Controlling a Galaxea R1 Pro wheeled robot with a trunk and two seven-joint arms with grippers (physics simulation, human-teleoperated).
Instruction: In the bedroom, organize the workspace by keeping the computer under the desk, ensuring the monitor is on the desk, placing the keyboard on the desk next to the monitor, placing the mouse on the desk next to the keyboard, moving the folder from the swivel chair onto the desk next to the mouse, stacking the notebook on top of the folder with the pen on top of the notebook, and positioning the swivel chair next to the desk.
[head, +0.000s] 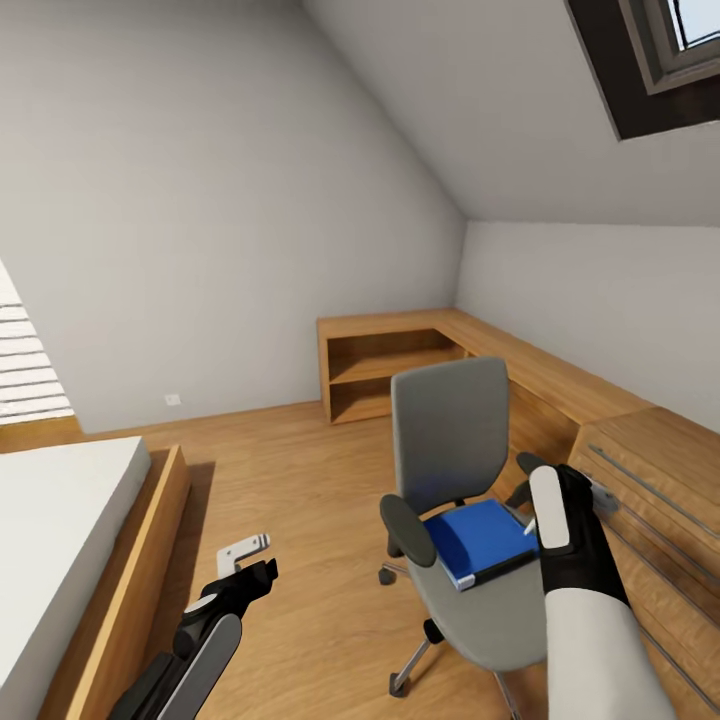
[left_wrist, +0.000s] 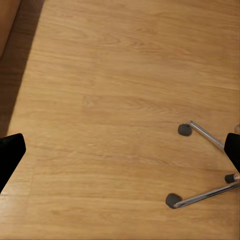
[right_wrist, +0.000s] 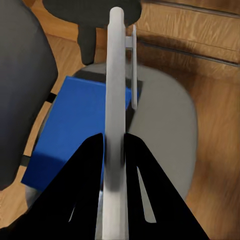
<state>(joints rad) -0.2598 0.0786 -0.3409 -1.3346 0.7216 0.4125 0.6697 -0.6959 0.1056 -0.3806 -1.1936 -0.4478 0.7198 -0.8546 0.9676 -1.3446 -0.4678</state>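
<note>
Blue is what I steer by here: one folder (head: 478, 540) lies flat on the seat of the single swivel chair (head: 450, 430), just below and ahead of my right end effector (head: 545, 500). That end effector is closed narrow on the pen (right_wrist: 116, 75), whose pale shaft runs straight out between the black fingertips and over the folder (right_wrist: 75, 120) in the right wrist view. I count one pen, and its clip shows beside the shaft. I judge it light, stiff and smooth, so it could swivel or slide in a pinch, even this close to its middle. The folder looks thick, rigid and heavier, with white page edges. I would take it by an edge, since a flat cover gives nothing to pinch from above. A dark strip shows beside the blue, and I cannot tell whether that is the notebook. My left end effector (head: 250, 562) hangs low to the left of the chair with its jaws wide and holding nothing, over the wood floor (left_wrist: 120, 75). Beneath it I count three casters of the chair's chrome base (left_wrist: 200, 132). The desk is in view.
</note>
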